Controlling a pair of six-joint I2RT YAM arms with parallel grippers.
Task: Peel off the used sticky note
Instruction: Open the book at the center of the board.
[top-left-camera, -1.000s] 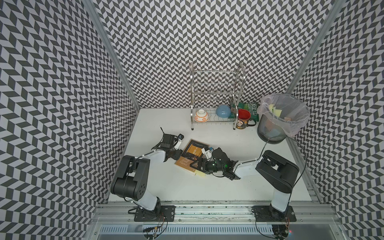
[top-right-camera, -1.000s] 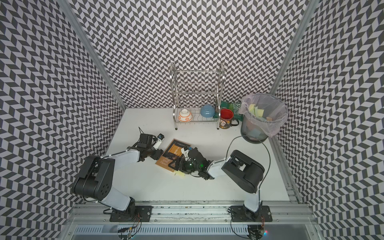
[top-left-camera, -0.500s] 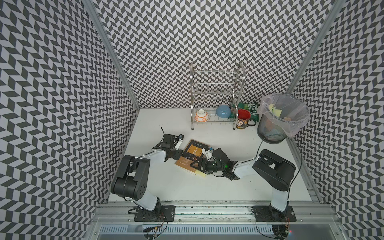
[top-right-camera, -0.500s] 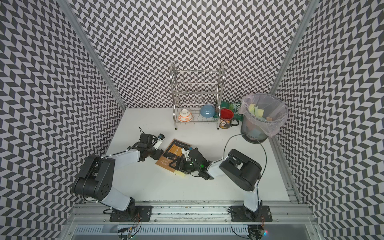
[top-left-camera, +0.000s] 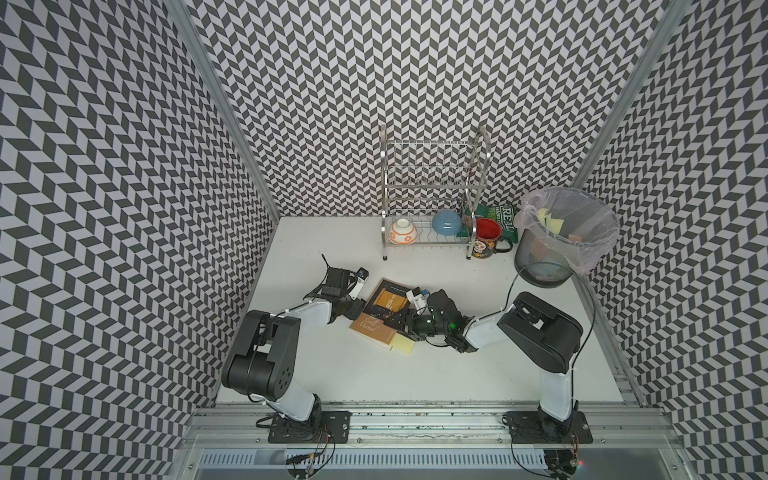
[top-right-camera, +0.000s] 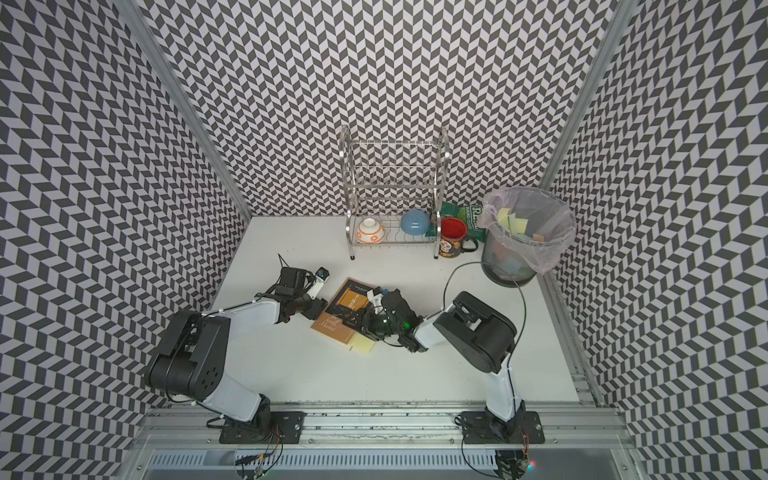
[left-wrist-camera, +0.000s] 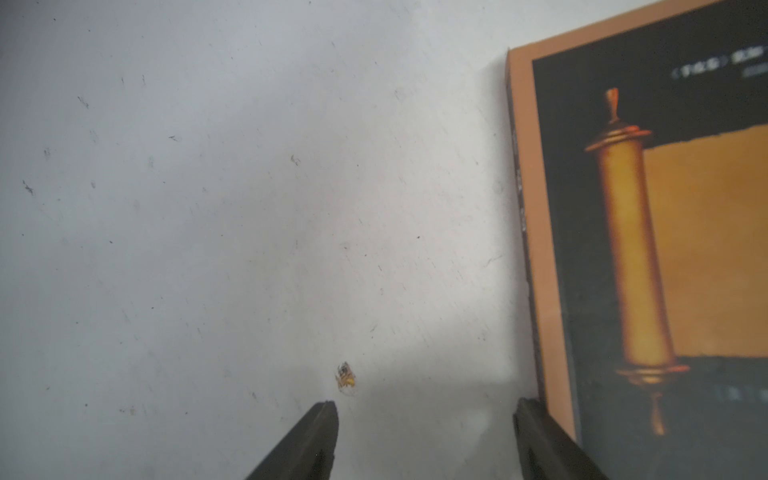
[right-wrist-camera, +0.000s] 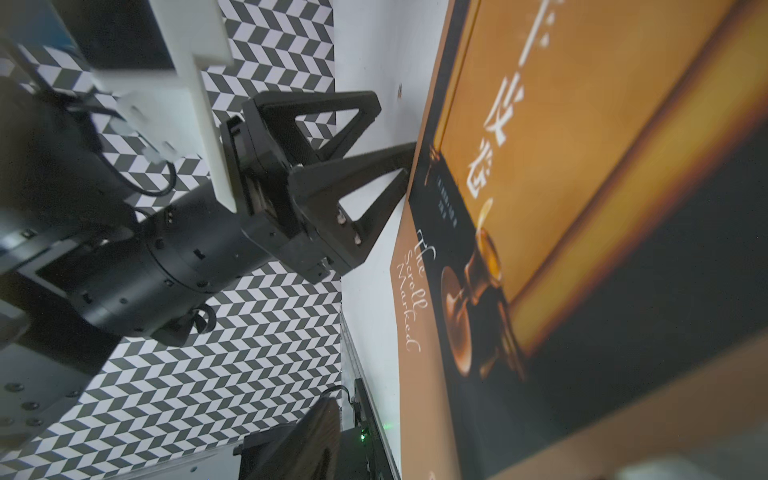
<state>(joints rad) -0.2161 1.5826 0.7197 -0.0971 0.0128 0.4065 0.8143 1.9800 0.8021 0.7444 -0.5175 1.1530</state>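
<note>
Left pincer (left-wrist-camera: 424, 409), jaws spread and empty, touches the book (top-left-camera: 380, 309) at its nine o'clock edge on the white surface (top-left-camera: 332, 374). The yellow sticky note (top-left-camera: 404, 344) protrudes at five o'clock, just beside the right pincer (top-left-camera: 397, 323), whose grip cannot be told.

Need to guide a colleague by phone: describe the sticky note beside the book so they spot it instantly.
A brown book lies flat in the middle of the table. At its corner nearest the robot's base lies the sticky note, a pale yellow square. Unlike the yellow notes in the bin, it lies on the table.
</note>
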